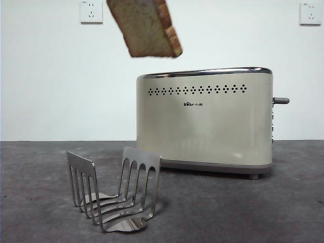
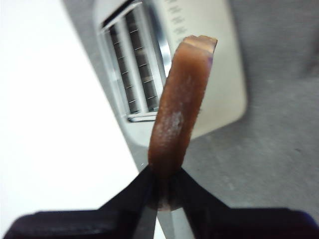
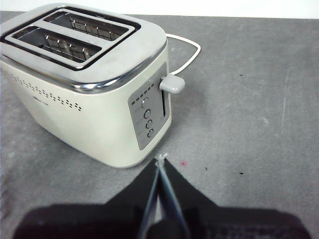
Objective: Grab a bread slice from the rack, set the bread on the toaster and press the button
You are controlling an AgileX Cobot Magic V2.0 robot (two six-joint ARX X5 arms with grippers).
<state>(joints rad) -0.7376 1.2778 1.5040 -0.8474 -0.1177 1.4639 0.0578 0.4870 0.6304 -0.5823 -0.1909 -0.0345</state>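
The slice of bread [image 1: 146, 26] hangs tilted in the air at the top of the front view, above and left of the toaster [image 1: 205, 121]. In the left wrist view my left gripper [image 2: 164, 191] is shut on the bread's brown crust edge [image 2: 177, 114], with the toaster's two slots [image 2: 133, 64] below it. The steel rack [image 1: 114, 190] stands with nothing in it at the front left of the table. The button [image 1: 281, 100] sticks out from the toaster's right end. My right gripper [image 3: 161, 162] is shut and holds nothing, high above the table.
A white power cord [image 3: 192, 50] loops on the grey table behind the toaster. Small round side buttons [image 3: 147, 113] sit under the lever. Two wall sockets [image 1: 91, 11] are on the white wall behind.
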